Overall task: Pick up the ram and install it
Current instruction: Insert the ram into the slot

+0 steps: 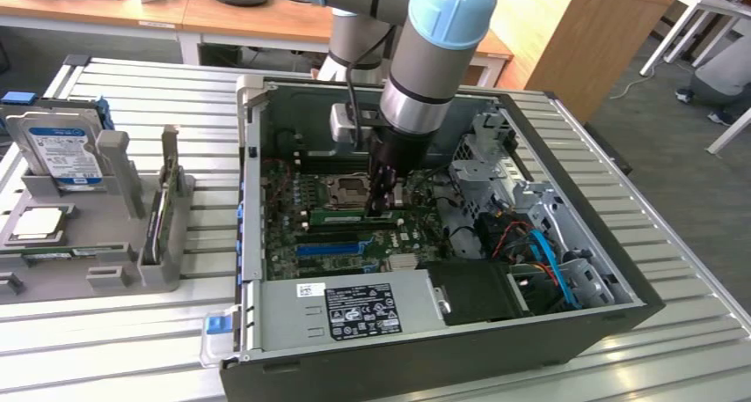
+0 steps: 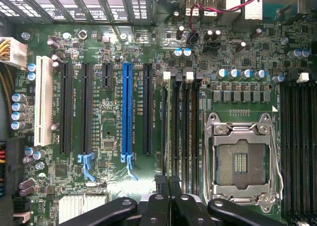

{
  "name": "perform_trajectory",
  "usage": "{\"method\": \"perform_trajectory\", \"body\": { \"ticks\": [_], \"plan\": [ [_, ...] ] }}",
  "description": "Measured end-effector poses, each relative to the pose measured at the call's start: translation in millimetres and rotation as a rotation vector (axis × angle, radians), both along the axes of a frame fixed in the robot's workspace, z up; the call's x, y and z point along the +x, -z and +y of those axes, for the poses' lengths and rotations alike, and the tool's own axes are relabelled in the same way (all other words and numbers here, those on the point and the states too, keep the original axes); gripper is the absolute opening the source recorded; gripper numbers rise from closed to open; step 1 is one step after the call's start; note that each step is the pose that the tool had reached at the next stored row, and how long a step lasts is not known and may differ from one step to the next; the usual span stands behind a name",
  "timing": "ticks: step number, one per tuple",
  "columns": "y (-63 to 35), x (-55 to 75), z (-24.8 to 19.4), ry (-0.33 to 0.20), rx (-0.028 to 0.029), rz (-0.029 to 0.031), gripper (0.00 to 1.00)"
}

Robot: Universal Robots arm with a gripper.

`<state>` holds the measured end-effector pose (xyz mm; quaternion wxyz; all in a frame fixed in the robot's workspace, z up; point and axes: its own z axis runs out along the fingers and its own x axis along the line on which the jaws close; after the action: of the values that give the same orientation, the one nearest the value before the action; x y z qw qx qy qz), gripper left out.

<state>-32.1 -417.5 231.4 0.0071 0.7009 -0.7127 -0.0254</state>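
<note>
1 claw (image 2: 171, 186), pinched together, tips apparently resting on ram (image 2: 174, 127), seated in motherboard (image 2: 109, 117)

Inside the computer case (image 1: 411, 367) the ram (image 1: 338, 215) sits slotted beside the CPU socket (image 1: 351, 189); the hard drive (image 1: 65, 156) stands outside, on the exterior view's left.

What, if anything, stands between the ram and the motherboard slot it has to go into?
Nothing visible does. The ram stands on edge at the memory slots beside the empty processor socket, with the shut gripper at one end of it. Whether it is fully seated cannot be told.
</note>
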Motion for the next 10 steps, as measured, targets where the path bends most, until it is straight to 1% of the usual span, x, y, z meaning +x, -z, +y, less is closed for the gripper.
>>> {"method": "perform_trajectory", "body": {
  "ticks": [10],
  "plan": [
    [0.2,-0.4,0.0,0.0,-0.0001,0.0,0.11]
  ]
}}
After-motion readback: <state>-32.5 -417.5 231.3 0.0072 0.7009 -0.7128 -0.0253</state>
